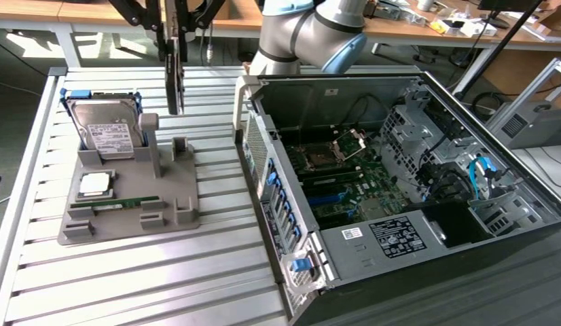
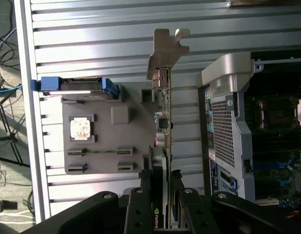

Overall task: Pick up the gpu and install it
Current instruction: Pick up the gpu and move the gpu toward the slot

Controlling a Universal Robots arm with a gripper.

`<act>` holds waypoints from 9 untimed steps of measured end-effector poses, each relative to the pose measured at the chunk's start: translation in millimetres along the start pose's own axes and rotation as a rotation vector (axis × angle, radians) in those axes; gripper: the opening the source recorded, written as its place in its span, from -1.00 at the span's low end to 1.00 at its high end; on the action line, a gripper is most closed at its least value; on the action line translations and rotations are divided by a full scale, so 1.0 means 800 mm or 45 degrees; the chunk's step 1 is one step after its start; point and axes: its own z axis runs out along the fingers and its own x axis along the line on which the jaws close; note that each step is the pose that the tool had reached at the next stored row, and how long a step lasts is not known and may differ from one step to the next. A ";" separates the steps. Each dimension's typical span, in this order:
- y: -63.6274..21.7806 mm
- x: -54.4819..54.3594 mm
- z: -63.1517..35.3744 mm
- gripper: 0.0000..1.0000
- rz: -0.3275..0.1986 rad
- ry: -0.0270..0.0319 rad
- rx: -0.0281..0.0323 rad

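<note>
Robotics lab: robot arm [image 1: 308, 34], slatted aluminium worktop [image 1: 126, 285], opened PC case [image 1: 335, 92], cluttered wooden benches [image 1: 403, 30] behind.

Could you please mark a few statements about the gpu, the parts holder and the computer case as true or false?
1. The gripper is shut on the gpu. True.
2. The gpu is seated inside the computer case. False: it hangs from the gripper outside the case, above the slatted table.
3. The hard drive stands upright in the gray holder. True.
4. The memory stick lies inside the case. False: it lies flat in the gray holder.
5. The case is open, with its board in view. True.
</note>
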 end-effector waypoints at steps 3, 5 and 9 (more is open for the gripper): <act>-0.005 -0.002 0.000 -0.47 0.000 -0.0004 0.0051; -0.008 -0.005 0.000 -0.47 0.000 0.0000 0.0102; -0.008 -0.017 0.001 -0.47 0.000 0.0023 0.0193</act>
